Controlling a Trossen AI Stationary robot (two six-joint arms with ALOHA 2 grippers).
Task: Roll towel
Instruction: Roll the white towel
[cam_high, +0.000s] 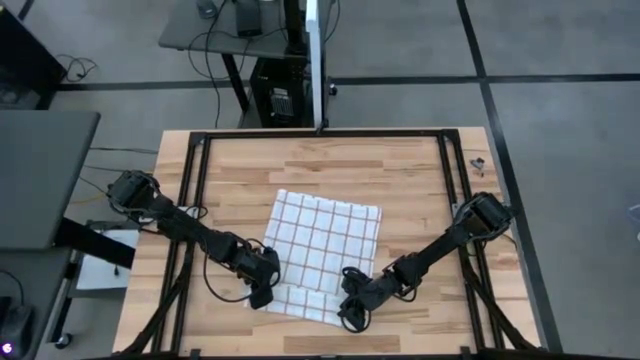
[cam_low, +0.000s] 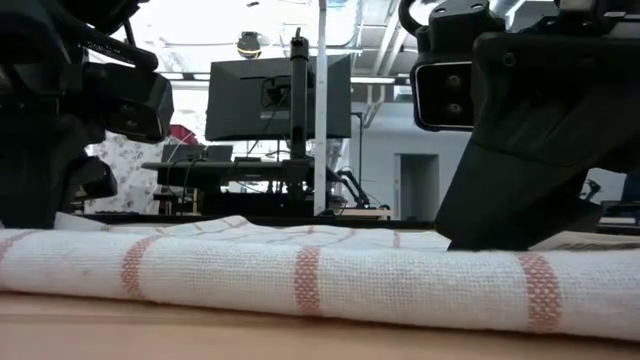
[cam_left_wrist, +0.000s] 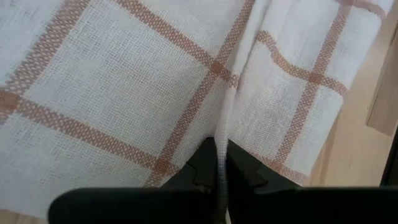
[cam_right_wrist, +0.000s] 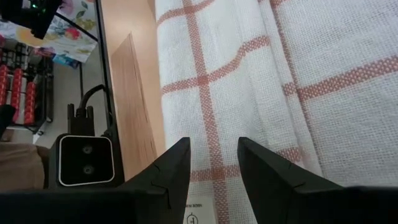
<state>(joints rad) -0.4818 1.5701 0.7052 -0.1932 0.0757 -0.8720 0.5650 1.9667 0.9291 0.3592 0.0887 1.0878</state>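
The white towel (cam_high: 326, 245) with red-brown grid lines lies spread on the wooden table (cam_high: 240, 170). Its near part is folded over into a thick band (cam_low: 320, 275) along the table's near side. My left gripper (cam_high: 262, 294) sits at the band's left end, shut on a ridge of cloth. At the band's right end my right gripper (cam_right_wrist: 214, 165) stands open, slanting down, with checked cloth (cam_right_wrist: 211, 124) showing between and beyond its fingertips. My left gripper pinches a thin raised ridge of the towel (cam_left_wrist: 222, 140) between its two shut fingers; whether that ridge is an edge or a fold I cannot tell. The fingers slant down from the table's left. The towel lies slack on the table around them. Whether my right gripper touches the cloth cannot be told.
Black frame rails (cam_high: 190, 215) run along the table's left, right and far sides. A small dark object (cam_high: 478, 163) lies at the far right corner. A small camera box (cam_right_wrist: 86, 160) stands at the near edge. Bare wood (cam_high: 330, 165) shows beyond the towel.
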